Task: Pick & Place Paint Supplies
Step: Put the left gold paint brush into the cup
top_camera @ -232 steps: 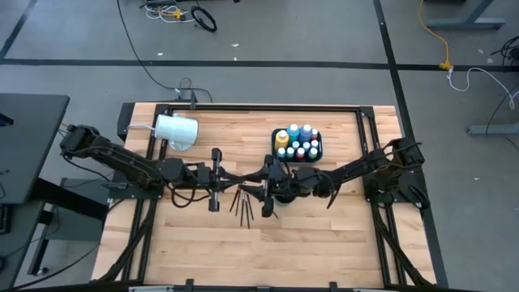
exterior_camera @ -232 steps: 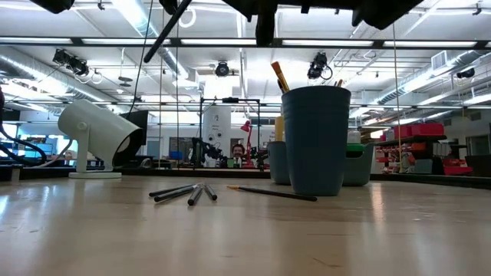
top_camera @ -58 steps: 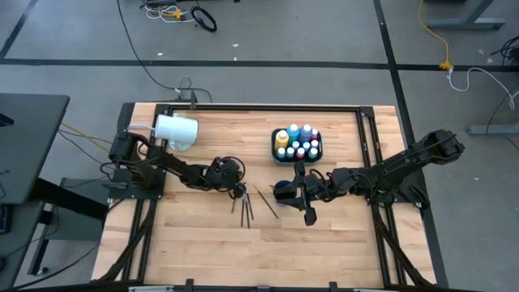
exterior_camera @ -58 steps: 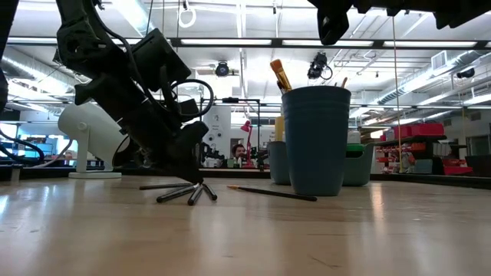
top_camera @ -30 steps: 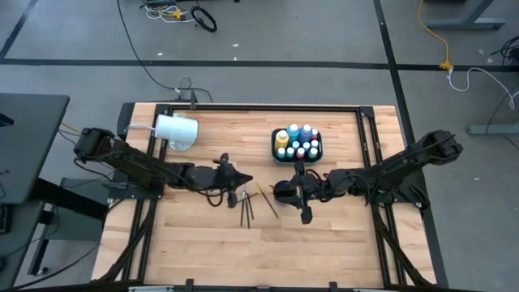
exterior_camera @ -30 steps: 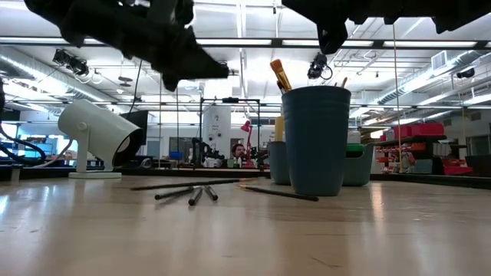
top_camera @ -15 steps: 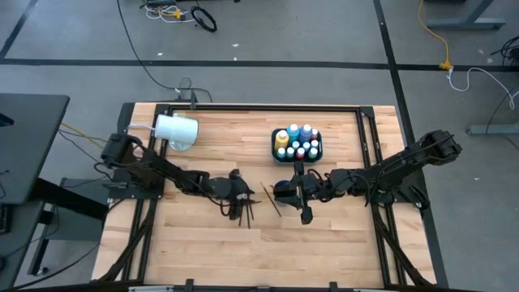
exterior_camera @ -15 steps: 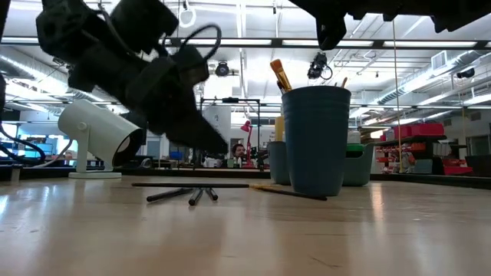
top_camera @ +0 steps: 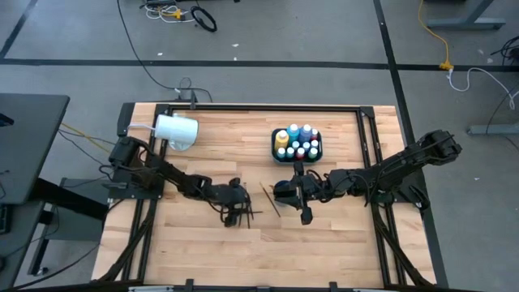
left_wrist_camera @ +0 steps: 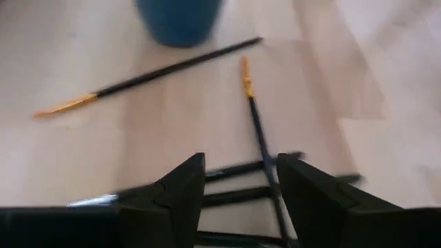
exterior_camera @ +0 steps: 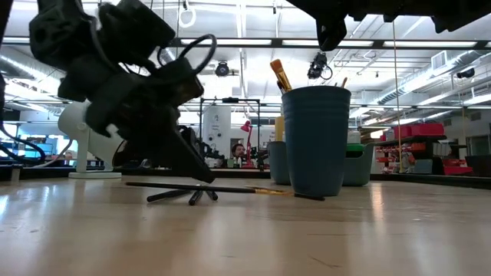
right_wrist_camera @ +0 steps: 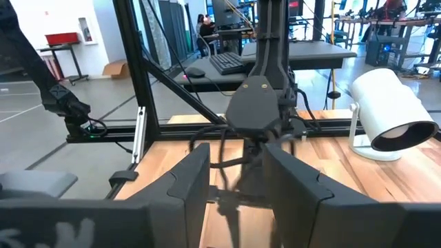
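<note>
Left gripper (top_camera: 241, 212) low over the bench (top_camera: 324, 243), its fingers (left_wrist_camera: 180, 189) apart and empty, tips down at the loose brushes (top_camera: 246, 215). Left wrist view: several dark handles lie crossed just beyond and between the fingertips; one brush with a yellow ferrule (left_wrist_camera: 256, 131) runs straight out ahead of the gap. A second long brush (left_wrist_camera: 148, 77) lies further out, aslant, its orange tip off to one side, its other end near the foot of the blue cup (left_wrist_camera: 179, 21).

Low view: left gripper (exterior_camera: 201, 172) angled down, touching or just above the brush pile (exterior_camera: 192, 194); cannot tell which. One long brush (exterior_camera: 222, 188) lies flat, reaching toward the blue cup (exterior_camera: 315, 142), which holds a brush upright (exterior_camera: 279, 77).

Right gripper (top_camera: 302, 195) hangs over the blue cup, well apart from the loose brushes. Its fingers (right_wrist_camera: 189, 179) stand apart with nothing between them.

Tray of small paint bottles (top_camera: 297, 143), with the taller yellow and blue ones, sits behind the right gripper. White lamp (top_camera: 177, 131) on its stand at the far left corner.
</note>
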Controlling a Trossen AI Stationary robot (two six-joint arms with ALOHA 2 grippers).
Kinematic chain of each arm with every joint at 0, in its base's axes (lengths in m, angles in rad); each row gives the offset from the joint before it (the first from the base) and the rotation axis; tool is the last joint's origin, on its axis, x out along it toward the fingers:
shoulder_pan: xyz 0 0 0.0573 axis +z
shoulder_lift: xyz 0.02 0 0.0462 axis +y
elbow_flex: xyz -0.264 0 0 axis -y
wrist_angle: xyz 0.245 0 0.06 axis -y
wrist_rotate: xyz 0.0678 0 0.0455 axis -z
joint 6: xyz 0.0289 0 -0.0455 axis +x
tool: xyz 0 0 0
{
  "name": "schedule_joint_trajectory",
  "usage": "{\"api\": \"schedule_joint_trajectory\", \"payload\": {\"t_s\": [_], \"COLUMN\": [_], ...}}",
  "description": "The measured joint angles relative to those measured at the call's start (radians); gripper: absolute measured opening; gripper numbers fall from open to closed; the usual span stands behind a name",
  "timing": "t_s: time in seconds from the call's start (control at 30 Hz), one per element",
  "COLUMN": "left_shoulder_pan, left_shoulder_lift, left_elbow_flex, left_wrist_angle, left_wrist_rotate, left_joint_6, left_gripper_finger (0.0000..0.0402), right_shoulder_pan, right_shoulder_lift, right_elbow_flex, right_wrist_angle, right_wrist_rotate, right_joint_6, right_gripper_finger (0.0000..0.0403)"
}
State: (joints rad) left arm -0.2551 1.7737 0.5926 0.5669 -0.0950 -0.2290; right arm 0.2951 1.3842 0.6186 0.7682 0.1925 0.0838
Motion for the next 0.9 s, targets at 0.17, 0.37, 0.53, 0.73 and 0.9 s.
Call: {"api": "schedule_joint_trajectory", "payload": {"t_s": [0.17,0.37,0.53,0.73,0.9], "left_shoulder_pan": [-0.027,-0.027,-0.028,-0.027,-0.026], "left_shoulder_lift": [0.005,0.005,0.005,0.005,0.005], "left_elbow_flex": [0.0,0.0,0.0,0.0,0.0], "left_wrist_angle": [-0.019,-0.043,-0.064,-0.068,-0.07], "left_wrist_rotate": [0.007,0.01,-0.002,-0.012,-0.028], "left_joint_6": [-0.007,-0.02,0.006,0.031,0.034], "left_gripper_finger": [0.0172,0.0157,0.0133,0.0086,0.0022], "right_shoulder_pan": [0.0,0.0,0.0,0.0,0.0], "right_shoulder_lift": [0.0,0.0,0.0,0.0,0.0], "right_elbow_flex": [0.0,0.0,0.0,0.0,0.0], "right_wrist_angle": [0.0,-0.007,-0.007,-0.007,-0.007], "right_wrist_rotate": [0.0,0.0,0.0,0.0,0.0], "right_joint_6": [0.0,0.0,0.0,0.0,0.0], "right_gripper_finger": [0.0139,0.0139,0.0139,0.0139,0.0139]}}
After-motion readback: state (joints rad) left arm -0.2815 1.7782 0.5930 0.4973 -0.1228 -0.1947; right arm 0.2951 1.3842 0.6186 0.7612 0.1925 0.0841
